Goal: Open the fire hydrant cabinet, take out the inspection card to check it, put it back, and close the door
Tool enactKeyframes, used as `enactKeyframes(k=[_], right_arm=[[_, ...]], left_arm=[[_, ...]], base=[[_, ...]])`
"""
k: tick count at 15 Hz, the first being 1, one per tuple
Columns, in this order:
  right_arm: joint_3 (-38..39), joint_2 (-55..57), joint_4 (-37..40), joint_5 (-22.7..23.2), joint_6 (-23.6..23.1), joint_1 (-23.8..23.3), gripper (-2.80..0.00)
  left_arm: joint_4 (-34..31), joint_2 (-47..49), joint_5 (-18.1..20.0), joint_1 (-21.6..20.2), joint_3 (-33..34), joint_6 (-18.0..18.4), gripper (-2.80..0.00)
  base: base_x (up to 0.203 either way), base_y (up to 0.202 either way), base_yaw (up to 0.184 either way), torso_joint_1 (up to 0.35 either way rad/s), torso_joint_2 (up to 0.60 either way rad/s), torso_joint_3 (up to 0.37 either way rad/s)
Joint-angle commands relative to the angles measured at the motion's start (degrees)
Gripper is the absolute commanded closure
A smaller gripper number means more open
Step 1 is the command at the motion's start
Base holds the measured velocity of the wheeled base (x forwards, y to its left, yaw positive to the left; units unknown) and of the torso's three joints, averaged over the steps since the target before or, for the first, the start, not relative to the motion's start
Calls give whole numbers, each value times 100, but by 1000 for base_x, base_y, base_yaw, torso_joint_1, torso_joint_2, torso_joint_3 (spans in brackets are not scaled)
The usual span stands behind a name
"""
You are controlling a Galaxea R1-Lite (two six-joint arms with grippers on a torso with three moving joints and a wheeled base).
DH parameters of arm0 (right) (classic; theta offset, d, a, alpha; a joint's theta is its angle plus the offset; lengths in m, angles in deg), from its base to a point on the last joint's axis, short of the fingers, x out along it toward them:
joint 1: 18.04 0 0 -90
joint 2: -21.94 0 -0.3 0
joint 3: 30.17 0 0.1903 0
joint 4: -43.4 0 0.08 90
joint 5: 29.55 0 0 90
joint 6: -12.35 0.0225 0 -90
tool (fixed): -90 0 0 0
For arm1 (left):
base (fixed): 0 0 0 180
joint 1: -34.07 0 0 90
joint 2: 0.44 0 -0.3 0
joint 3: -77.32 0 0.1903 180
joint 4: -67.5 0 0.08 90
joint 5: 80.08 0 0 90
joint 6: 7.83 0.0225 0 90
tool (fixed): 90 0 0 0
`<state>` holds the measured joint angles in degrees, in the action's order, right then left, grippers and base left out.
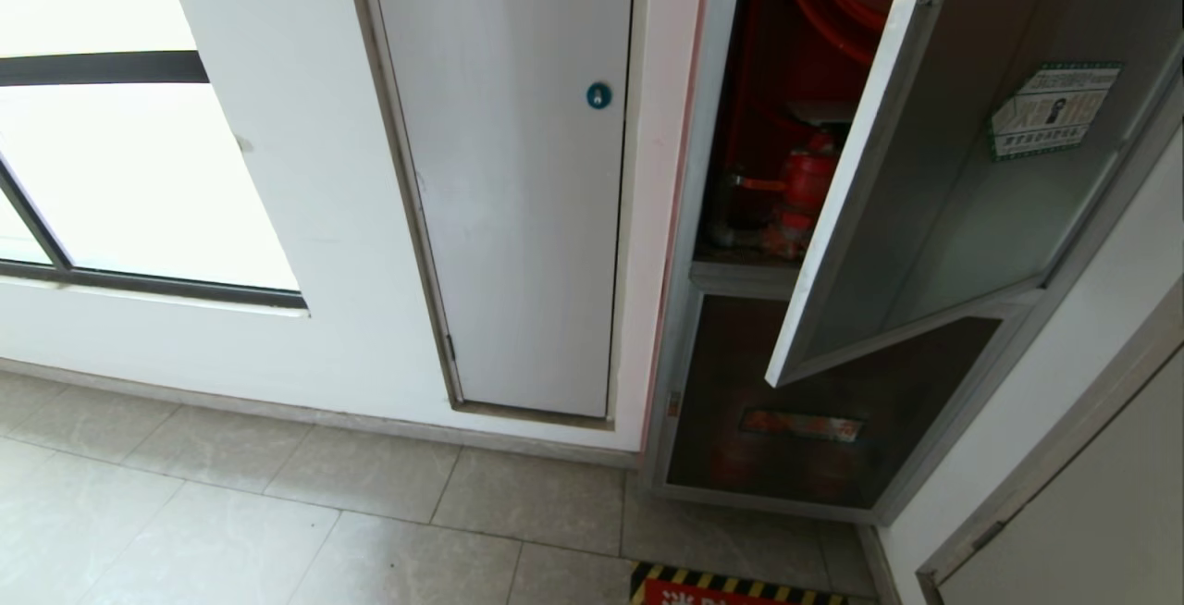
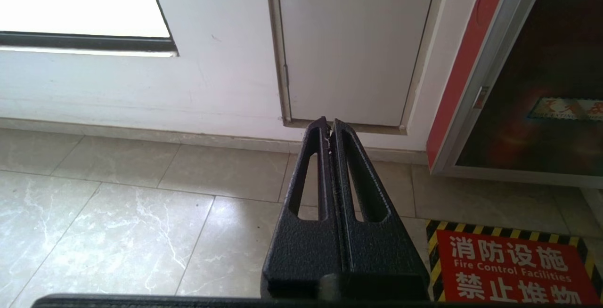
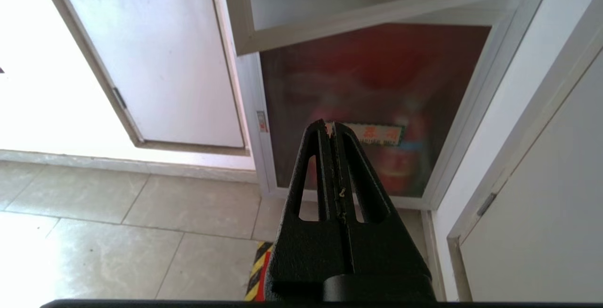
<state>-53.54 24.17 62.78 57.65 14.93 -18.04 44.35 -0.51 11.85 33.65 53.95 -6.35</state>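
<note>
- The fire hydrant cabinet (image 1: 703,244) stands on your right side of the wall, beside the plain white panel (image 1: 509,170) with the blue lock (image 1: 598,95). Its upper compartment shows red inside, with the red valve (image 1: 807,181) low in the opening.
- The door (image 1: 934,179) already stands ajar, swung out toward you on hinges at its right side, so its free edge runs upright and tilted across the opening. It still covers much of the compartment.
- The lower glass panel (image 3: 372,105) sits straight ahead of your right gripper (image 3: 332,131), with the door's bottom rail above that. So your target lies up and forward from this arm.
- Your right gripper is empty, its fingers pressed together. It is the nearer arm to the cabinet, I judge.
- Your left gripper (image 2: 329,126) is also pressed together and empty, and faces the white panel's foot, with the cabinet off to its side.
- The inspection card is not visible; it may lie behind the door, but you cannot tell yet.
</note>
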Motion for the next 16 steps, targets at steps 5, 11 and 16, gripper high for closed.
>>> enactKeyframes(k=[5, 11, 16], right_arm=[[-1029, 1995, -1050, 768, -53, 489, 0], [-2770, 4381, -1123, 1367, -64, 1635, 0], [-4285, 6188, -1459, 1413, -54, 2367, 0]], left_arm=[[4, 7, 1, -2, 0, 2, 0], [4, 7, 1, -2, 0, 2, 0], [4, 7, 1, -2, 0, 2, 0]], base=[[0, 0, 0, 0, 0, 0], [0, 0, 0, 0, 0, 0], [0, 0, 0, 0, 0, 0]])
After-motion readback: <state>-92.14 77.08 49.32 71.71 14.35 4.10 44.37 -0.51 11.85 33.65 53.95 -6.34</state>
